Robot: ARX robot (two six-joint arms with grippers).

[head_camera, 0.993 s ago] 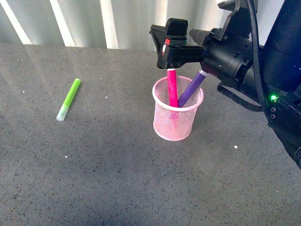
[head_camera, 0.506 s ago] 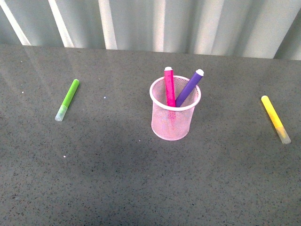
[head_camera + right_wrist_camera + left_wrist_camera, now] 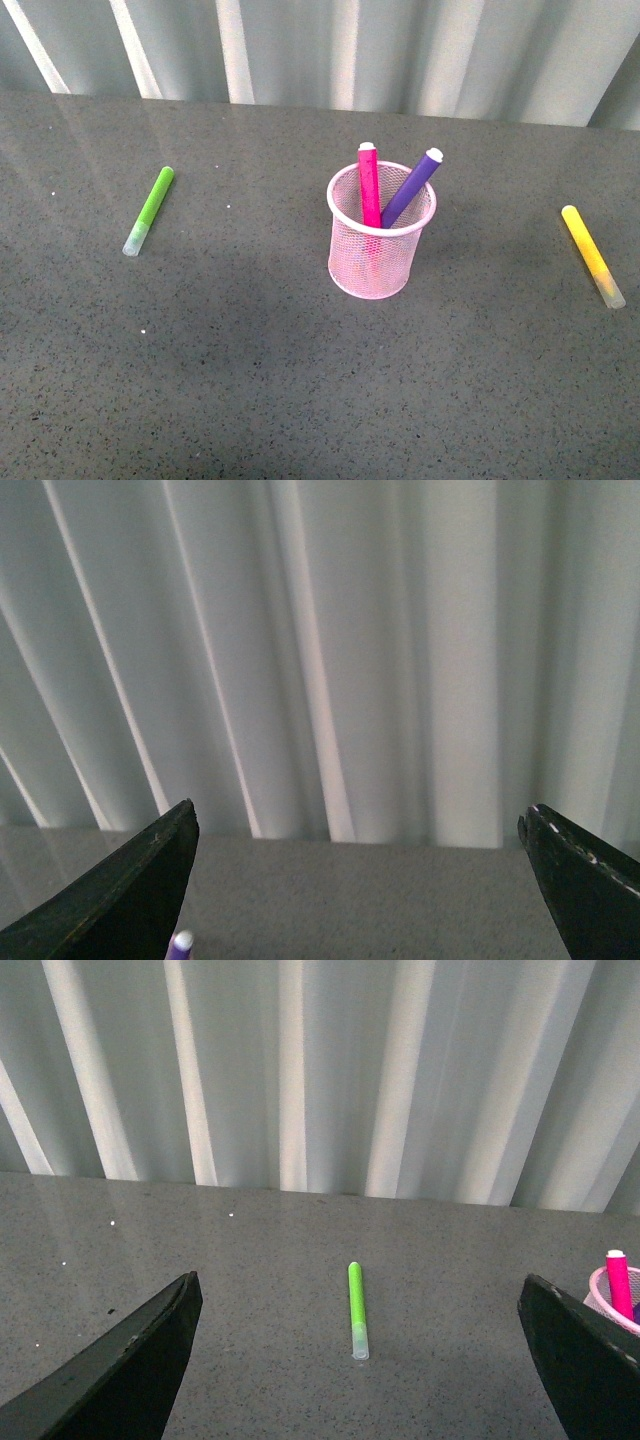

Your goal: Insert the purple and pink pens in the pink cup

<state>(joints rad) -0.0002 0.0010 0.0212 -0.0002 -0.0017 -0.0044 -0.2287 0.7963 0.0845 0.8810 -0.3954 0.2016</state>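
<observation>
The pink cup point(image 3: 380, 245) stands upright in the middle of the grey table. The pink pen point(image 3: 369, 185) and the purple pen point(image 3: 411, 187) both stand inside it and lean on its rim. Neither arm shows in the front view. In the left wrist view my left gripper point(image 3: 360, 1360) is open and empty, with the cup's rim point(image 3: 598, 1297) and pink pen point(image 3: 619, 1280) at the edge. In the right wrist view my right gripper point(image 3: 360, 880) is open and empty, facing the wall, with the purple pen's tip point(image 3: 182, 942) beside one finger.
A lime-green marker point(image 3: 148, 210) lies on the table left of the cup and also shows in the left wrist view point(image 3: 356, 1309). A yellow marker point(image 3: 592, 255) lies at the far right. A white corrugated wall point(image 3: 340, 50) backs the table.
My right arm, over the cup with the pink pen a second ago, has left the front view. The pens stay in the cup. The yellow marker is now visible.
</observation>
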